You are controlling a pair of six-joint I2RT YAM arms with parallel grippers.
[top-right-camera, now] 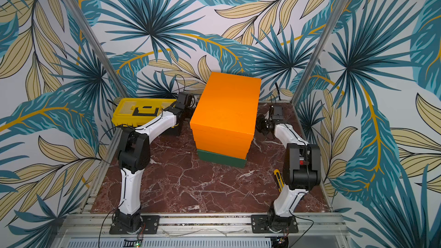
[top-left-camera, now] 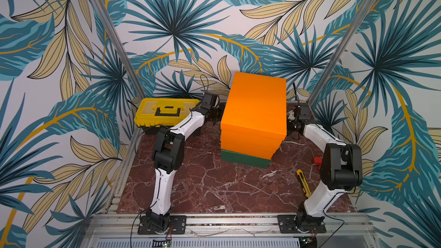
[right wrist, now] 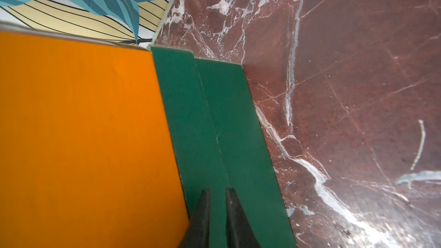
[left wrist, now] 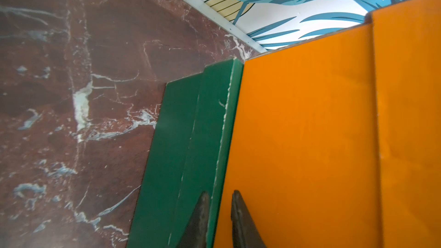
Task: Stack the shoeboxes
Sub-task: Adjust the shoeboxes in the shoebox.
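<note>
Standing mid-table on veined red marble (top-left-camera: 202, 187), the three matte cardboard shoeboxes form one stack: two orange boxes (top-left-camera: 255, 115) over a green box (top-left-camera: 245, 161), corners slightly offset. Wrist views alone show the left gripper (left wrist: 218, 213) and right gripper (right wrist: 217, 211), each nearly closed, holding nothing, against the green lid's side. Open marble lies in front.

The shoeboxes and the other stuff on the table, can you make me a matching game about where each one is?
Things:
1. green shoebox
2. top orange shoebox
3. yellow toolbox
4. utility knife

Places:
A. top of the stack
B. by the right arm's base, flat on the table
C. bottom of the stack
D. far corner, behind the left arm

Pairs: 1-C, 2-A, 3-D, 4-B
</note>
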